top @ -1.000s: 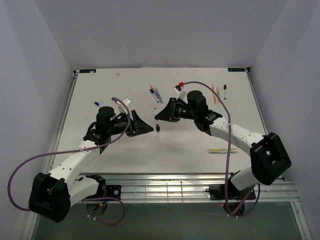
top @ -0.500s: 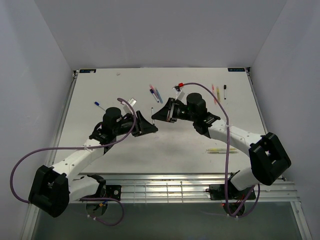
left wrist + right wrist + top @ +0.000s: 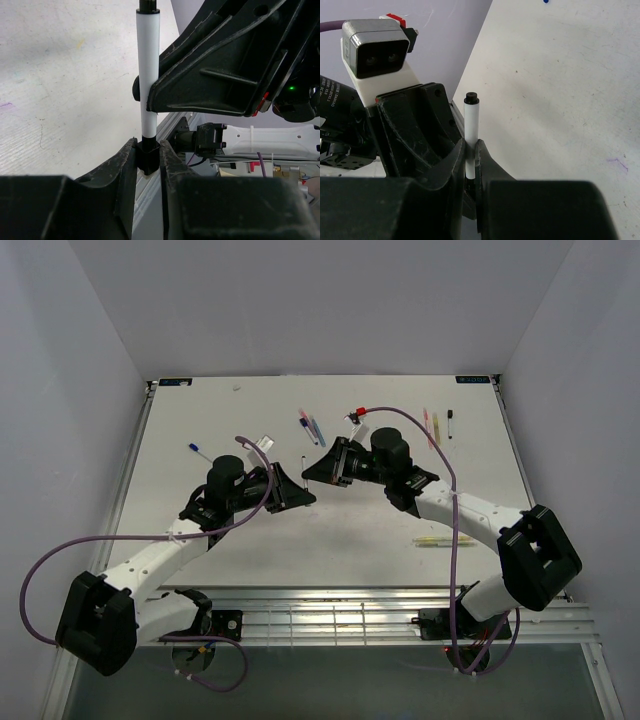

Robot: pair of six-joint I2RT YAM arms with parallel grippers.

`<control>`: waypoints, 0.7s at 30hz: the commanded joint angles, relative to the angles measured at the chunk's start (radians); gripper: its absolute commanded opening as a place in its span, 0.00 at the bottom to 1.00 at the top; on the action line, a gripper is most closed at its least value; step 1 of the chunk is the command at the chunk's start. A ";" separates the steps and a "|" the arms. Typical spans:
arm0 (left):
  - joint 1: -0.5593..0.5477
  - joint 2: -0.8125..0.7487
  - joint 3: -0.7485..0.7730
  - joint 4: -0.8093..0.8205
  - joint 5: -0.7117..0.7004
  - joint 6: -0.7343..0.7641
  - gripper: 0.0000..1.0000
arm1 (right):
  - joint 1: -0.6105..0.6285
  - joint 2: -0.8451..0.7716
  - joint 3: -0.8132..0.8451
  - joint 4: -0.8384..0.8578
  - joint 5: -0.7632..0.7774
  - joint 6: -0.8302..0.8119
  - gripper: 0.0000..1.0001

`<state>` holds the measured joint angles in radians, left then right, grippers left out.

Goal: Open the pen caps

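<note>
While right fingers (image 3: pixel 454 167) grip pen (image 3: pixel 471 127), cap (image 3: pixel 148 157) between left fingers (image 3: pixel 122 172)

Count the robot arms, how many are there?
2. The left arm comes from the near left, the right arm from the near right; both meet at one white pen.

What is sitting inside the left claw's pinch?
A black cap on the end of a white pen, whose barrel the right gripper holds. Fingers of the left gripper cover the cap's sides.
</note>
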<state>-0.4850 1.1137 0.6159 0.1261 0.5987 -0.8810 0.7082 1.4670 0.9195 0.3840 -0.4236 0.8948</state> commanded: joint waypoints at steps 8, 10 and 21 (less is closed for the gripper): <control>0.000 -0.028 -0.013 -0.048 -0.014 0.014 0.00 | 0.010 0.018 0.054 0.019 0.088 0.001 0.08; 0.000 -0.026 -0.013 -0.059 -0.013 0.020 0.00 | 0.007 0.029 0.094 0.012 0.111 -0.007 0.08; -0.001 -0.048 0.002 -0.238 -0.108 0.063 0.00 | -0.070 0.228 0.455 -0.173 0.112 -0.036 0.08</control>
<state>-0.4580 1.0943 0.6163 0.0872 0.4438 -0.8516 0.6987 1.6604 1.2015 0.1623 -0.4282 0.8742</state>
